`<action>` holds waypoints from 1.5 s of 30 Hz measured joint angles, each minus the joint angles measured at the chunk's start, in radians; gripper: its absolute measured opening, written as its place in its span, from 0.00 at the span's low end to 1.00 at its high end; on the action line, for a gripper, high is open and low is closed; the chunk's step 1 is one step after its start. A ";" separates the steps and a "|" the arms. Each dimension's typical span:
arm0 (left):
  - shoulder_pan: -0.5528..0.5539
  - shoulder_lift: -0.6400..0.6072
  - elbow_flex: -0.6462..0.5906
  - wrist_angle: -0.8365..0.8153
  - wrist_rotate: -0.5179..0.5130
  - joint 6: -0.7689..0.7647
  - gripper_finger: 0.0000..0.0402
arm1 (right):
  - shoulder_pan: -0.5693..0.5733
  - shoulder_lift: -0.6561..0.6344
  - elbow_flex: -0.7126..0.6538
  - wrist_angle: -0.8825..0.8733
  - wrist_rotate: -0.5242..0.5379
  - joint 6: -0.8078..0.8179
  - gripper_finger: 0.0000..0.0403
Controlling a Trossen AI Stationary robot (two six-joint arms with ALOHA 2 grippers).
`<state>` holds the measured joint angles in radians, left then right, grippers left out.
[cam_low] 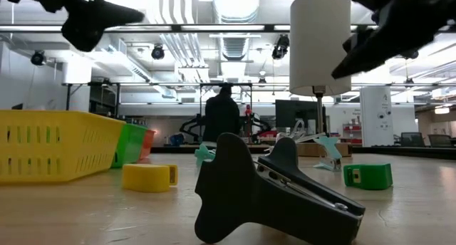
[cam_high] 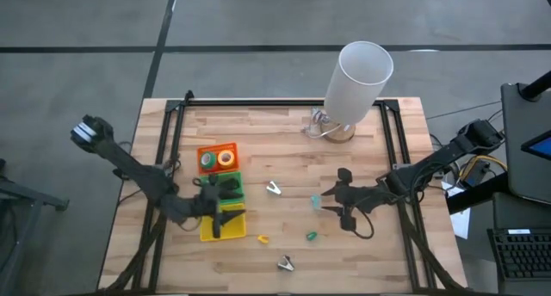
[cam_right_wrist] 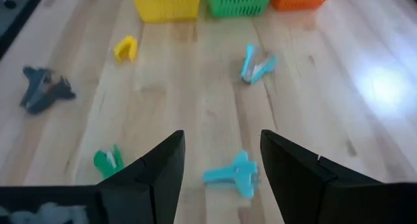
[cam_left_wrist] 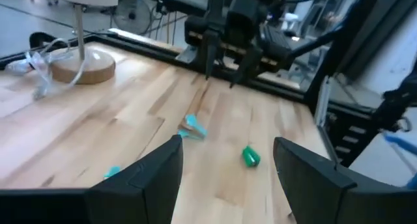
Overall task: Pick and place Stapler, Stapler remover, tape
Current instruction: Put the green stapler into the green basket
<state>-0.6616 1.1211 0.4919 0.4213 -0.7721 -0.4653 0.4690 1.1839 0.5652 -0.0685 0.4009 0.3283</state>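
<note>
Three trays (cam_high: pixel 217 157) sat in a row on the tabletop (cam_high: pixel 284 150): orange, green, yellow. Left claw (cam_high: pixel 225 217) and right claw (cam_high: pixel 344 195) both hovered wide, empty.

We find a green tape ring (cam_high: pixel 207 161) and a yellow tape ring (cam_high: pixel 226 158) lying flat (side by side) in the orange plastic tray (cam_high: pixel 217 146); a grey claw-shaped staple remover (cam_high: pixel 285 263) lies outside it.

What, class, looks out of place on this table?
Several small pieces lie loose outside the trays: a yellow bit, a green bit, a teal claw piece and a dark claw piece. Nothing looks spilled or broken.
</note>
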 joint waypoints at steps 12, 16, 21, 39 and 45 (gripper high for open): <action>0.085 0.360 0.328 0.204 -0.038 0.262 0.59 | 0.013 0.200 -0.085 0.353 -0.277 -0.124 0.48; 0.112 0.424 0.426 0.196 -0.031 0.321 0.59 | 0.018 0.320 -0.055 0.360 -0.292 -0.144 0.48; 0.123 0.470 0.489 0.199 -0.030 0.383 0.59 | 0.018 0.443 -0.009 0.398 -0.298 -0.173 0.48; 0.135 0.474 0.476 0.183 0.002 0.349 0.59 | 0.017 0.580 0.090 0.416 -0.343 -0.208 0.48; 0.135 0.474 0.470 0.183 0.002 0.334 0.59 | 0.017 0.584 0.097 0.416 -0.343 -0.216 0.45</action>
<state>-0.5262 1.5948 0.9615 0.6042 -0.7703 -0.1314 0.4862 1.7679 0.6617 0.3477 0.0578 0.1127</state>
